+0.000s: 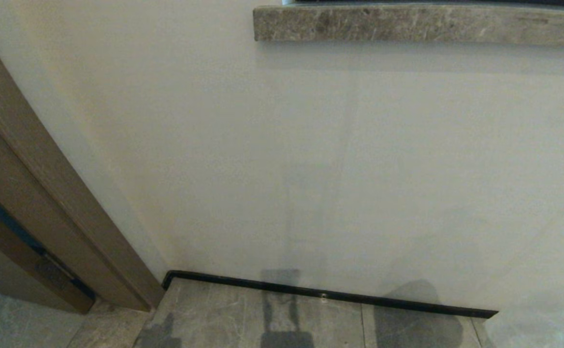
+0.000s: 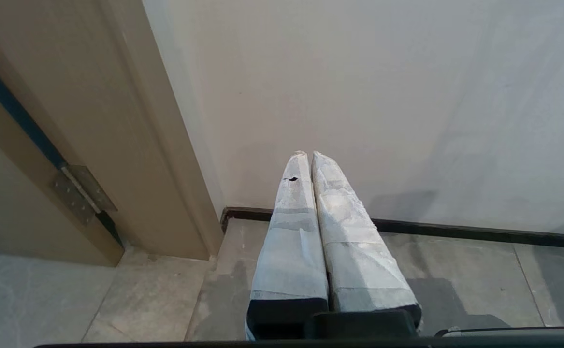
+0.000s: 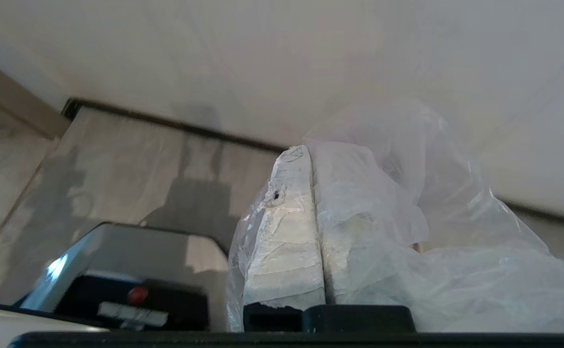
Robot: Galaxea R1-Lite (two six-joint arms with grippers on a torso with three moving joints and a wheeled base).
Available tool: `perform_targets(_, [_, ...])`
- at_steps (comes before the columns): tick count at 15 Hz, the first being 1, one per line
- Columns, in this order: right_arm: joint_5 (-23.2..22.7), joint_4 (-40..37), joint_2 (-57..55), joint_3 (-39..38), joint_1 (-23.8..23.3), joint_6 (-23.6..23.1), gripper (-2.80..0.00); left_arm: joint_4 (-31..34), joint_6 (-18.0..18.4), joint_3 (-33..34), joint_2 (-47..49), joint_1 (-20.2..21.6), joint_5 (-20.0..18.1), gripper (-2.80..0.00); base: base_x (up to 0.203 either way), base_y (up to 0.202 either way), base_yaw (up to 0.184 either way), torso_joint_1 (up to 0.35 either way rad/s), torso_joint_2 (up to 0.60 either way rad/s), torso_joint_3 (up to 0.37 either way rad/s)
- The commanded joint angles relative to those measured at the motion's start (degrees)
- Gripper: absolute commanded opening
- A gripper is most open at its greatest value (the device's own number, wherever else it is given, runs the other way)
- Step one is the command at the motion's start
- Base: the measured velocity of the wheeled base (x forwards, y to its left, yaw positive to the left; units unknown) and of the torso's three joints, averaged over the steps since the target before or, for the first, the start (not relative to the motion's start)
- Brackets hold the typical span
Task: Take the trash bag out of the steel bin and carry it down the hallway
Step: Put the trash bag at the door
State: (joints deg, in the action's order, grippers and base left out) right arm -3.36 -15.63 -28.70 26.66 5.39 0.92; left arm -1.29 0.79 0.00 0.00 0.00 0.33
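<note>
- Right gripper (image 3: 310, 154): fingers pressed together, thin film of the bag (image 3: 446, 251) pinched between and draped over them; no gap visible between the taped fingers (image 3: 282, 241).
- Bag: translucent whitish plastic, crinkled, billowing beside and beyond the right fingers in the right wrist view; a pale corner of it barely visible at the near right edge of the head view (image 1: 552, 328). Contents too faint to tell.
- Left gripper (image 2: 310, 155): fingers closed against each other, holding nothing, hanging above the floor (image 2: 141, 299) near the corner of the wall.
- Bin: not visible in any view.
- Hallway: grey-beige stone floor tiles (image 1: 224, 319) at the near edge, pale wall (image 1: 310, 169) straight ahead, black baseboard (image 1: 320, 294) running along the foot of the wall.
- Brown door frame (image 1: 45, 193) on the left, with a metal hinge (image 2: 83, 193) showing in the left wrist view.
- Stone ledge (image 1: 422, 23) jutting from the wall at the far right, high up.
- Robot base (image 3: 117, 270), shiny with a red button, below the right gripper.
- Shadows of the robot cast on the tiles and on the lower wall.
</note>
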Motion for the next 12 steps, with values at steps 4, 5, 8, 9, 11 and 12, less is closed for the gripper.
perform_targets(4, [-0.7, 0.1, -16.4, 1.9, 3.1, 3.5, -2.80, 0.0, 0.0, 0.7, 0.0, 0.0, 0.0, -2.80, 0.000, 0.000, 0.000, 0.000, 0.00, 0.000])
perform_targets(5, [-0.8, 0.7, -18.9, 1.3, 3.7, 4.0, -2.80, 0.0, 0.0, 0.7, 0.0, 0.0, 0.0, -2.80, 0.000, 0.000, 0.000, 0.000, 0.00, 0.000])
perform_targets(8, [-1.1, 5.3, -24.6, -1.3, 5.4, 4.7, -2.80, 0.0, 0.0, 0.7, 0.0, 0.0, 0.0, -2.80, 0.000, 0.000, 0.000, 0.000, 0.00, 0.000])
perform_targets(9, [-1.1, 6.4, -26.7, -1.5, 5.5, 4.7, -2.80, 0.0, 0.0, 0.7, 0.0, 0.0, 0.0, -2.80, 0.000, 0.000, 0.000, 0.000, 0.00, 0.000])
perform_targets(11, [-1.2, 9.6, -31.1, -2.0, 5.6, 4.6, -2.80, 0.0, 0.0, 0.7, 0.0, 0.0, 0.0, -2.80, 0.000, 0.000, 0.000, 0.000, 0.00, 0.000])
perform_targets(12, [-1.2, 11.8, -33.3, -2.4, 5.6, 4.3, -2.80, 0.0, 0.0, 0.7, 0.0, 0.0, 0.0, -2.80, 0.000, 0.000, 0.000, 0.000, 0.00, 0.000])
